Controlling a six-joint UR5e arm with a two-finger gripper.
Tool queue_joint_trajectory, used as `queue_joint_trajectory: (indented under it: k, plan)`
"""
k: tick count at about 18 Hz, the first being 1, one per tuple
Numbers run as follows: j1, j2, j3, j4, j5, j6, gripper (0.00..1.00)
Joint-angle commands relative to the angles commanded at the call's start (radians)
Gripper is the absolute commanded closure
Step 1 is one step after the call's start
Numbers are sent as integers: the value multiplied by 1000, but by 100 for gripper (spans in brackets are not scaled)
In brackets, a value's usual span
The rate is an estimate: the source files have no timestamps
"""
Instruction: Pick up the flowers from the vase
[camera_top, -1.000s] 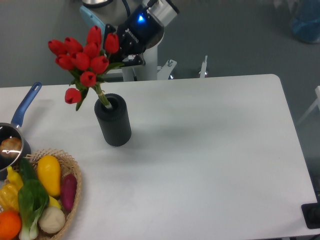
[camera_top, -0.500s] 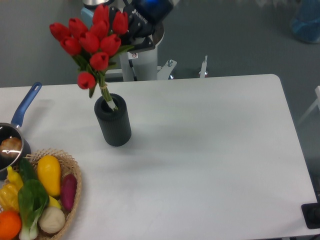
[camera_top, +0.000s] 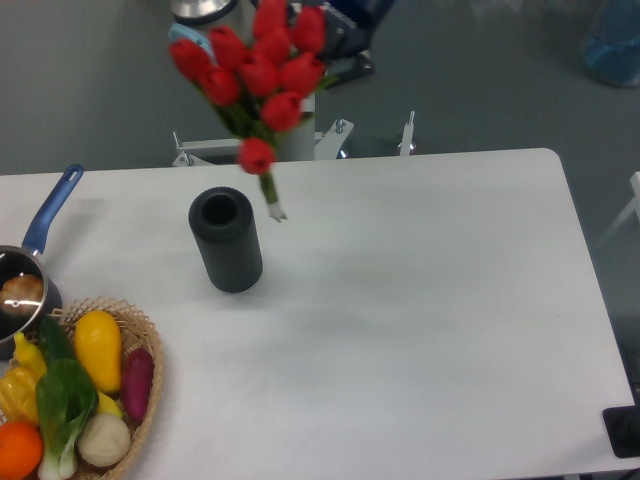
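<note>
The flowers (camera_top: 262, 72), a bunch of red tulip buds with green leaves, hang in the air above the table's back edge. Their stem tip ends just right of the vase's mouth and is clear of it. The vase (camera_top: 228, 246), a dark ribbed cylinder, stands upright on the white table (camera_top: 420, 300) with its mouth showing empty. My gripper (camera_top: 336, 52) sits at the top of the view behind the bunch, mostly hidden by the buds and cut off by the frame edge. It is shut on the flowers' upper right side.
A blue-handled metal saucepan (camera_top: 44, 228) lies at the left edge. In the front left corner a wicker basket (camera_top: 148, 352) holds colourful vegetables. The robot's base and a metal bracket (camera_top: 340, 130) stand behind the table. A small black object (camera_top: 625, 430) sits at the front right.
The flowers have risen and moved right with my gripper. Their stems, in the vase half a second ago, are now out of it. The vase has not moved.
</note>
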Motion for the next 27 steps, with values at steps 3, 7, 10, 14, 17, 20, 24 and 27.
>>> queue_joint_trajectory:
  k: [3, 7, 10, 14, 17, 20, 24, 27]
  plan:
    - [9, -43, 0, 66, 114, 24, 100]
    - [8, -133, 2, 210, 285, 92, 100]
    - [-6, -204, 32, 276, 397, 89, 100]
    - [-66, -268, 113, 281, 552, 101, 100]
    - [-141, -311, 173, 282, 702, 100, 100]
    - [-217, -360, 228, 284, 827, 98, 100]
    - [-282, -410, 267, 281, 940, 100, 100]
    - [-314, -430, 278, 281, 988, 95, 100]
